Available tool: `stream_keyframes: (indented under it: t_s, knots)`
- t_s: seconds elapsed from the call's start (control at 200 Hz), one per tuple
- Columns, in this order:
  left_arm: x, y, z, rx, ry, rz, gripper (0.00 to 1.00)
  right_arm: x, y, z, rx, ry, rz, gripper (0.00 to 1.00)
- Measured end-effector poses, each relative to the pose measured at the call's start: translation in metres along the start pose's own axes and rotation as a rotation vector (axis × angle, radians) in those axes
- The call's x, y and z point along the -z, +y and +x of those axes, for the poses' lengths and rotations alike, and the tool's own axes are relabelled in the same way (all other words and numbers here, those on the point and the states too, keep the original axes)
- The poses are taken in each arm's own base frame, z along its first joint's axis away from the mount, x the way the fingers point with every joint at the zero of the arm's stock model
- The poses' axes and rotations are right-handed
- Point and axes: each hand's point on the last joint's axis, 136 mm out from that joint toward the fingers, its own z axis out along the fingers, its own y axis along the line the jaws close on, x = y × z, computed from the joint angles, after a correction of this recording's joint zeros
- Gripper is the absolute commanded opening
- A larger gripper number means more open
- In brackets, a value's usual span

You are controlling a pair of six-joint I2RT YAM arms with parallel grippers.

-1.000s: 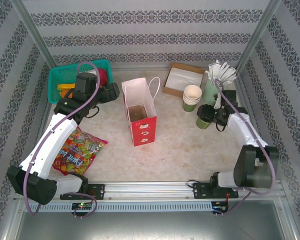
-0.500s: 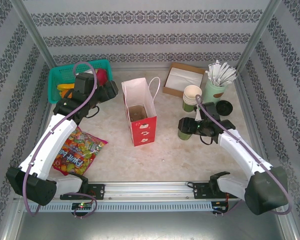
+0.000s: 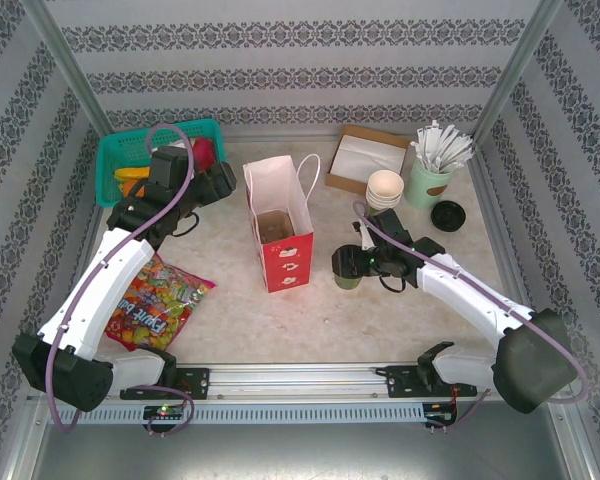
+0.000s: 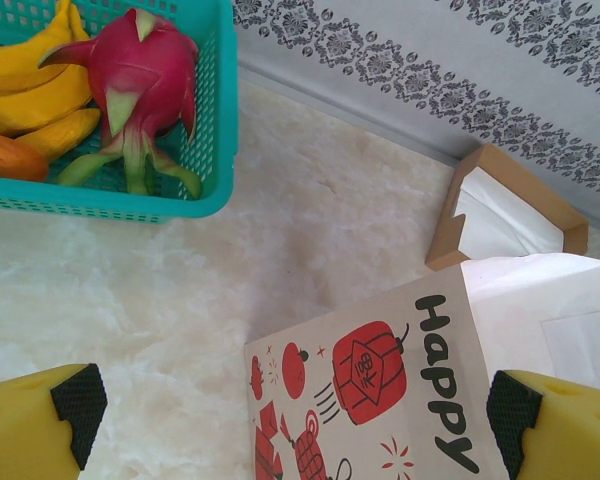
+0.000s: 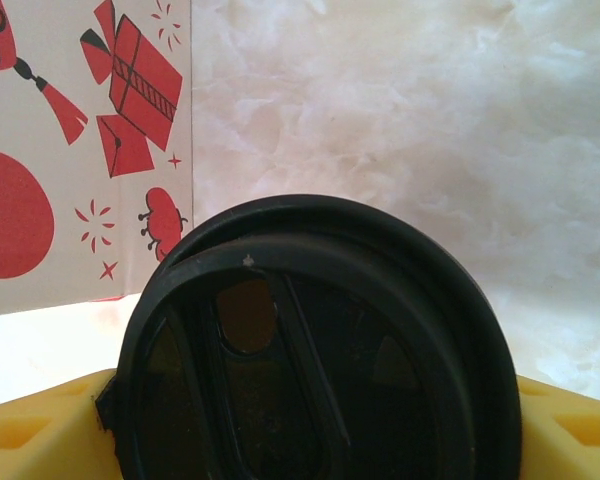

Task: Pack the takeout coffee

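One low swing could topple the paper bag (image 3: 280,225): your right claw (image 3: 352,263) grips the takeout coffee (image 5: 315,350) just beside its right wall, below the rim, while your left claw (image 4: 290,410) hangs wide open, steadying nothing.

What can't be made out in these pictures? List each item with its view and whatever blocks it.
- Right wrist: the green wall of the takeout coffee, hidden behind its own black lid.
- Top external: whether the coffee is standing or lifted, because the right end effector covers it.
- Top external: what lies at the bottom of the paper bag, which is too small to tell.
- Left wrist: the bag's print, cut off by the bottom edge.
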Motion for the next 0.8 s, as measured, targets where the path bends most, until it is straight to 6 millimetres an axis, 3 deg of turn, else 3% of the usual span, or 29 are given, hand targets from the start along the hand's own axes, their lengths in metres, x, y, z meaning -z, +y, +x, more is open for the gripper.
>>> stream_keyframes:
  t_s: [0.26, 0.305, 0.559, 0.804]
  knots:
    - [0.0, 0.0, 0.001, 0.0, 0.001, -0.001, 1.0, 0.001, 0.0, 0.004, 0.004, 0.019, -0.003, 0.88]
    - [0.0, 0.0, 0.001, 0.0, 0.001, -0.001, 1.0, 0.001, 0.0, 0.005, 0.001, 0.026, 0.0, 0.98]
    - [0.0, 0.001, 0.0, -0.001, 0.0, -0.004, 1.0, 0.009, -0.004, 0.008, -0.01, 0.058, 0.039, 0.98]
    - [-0.002, 0.002, 0.003, -0.002, 0.004, -0.008, 1.0, 0.028, 0.008, -0.021, -0.115, 0.109, 0.088, 0.98]
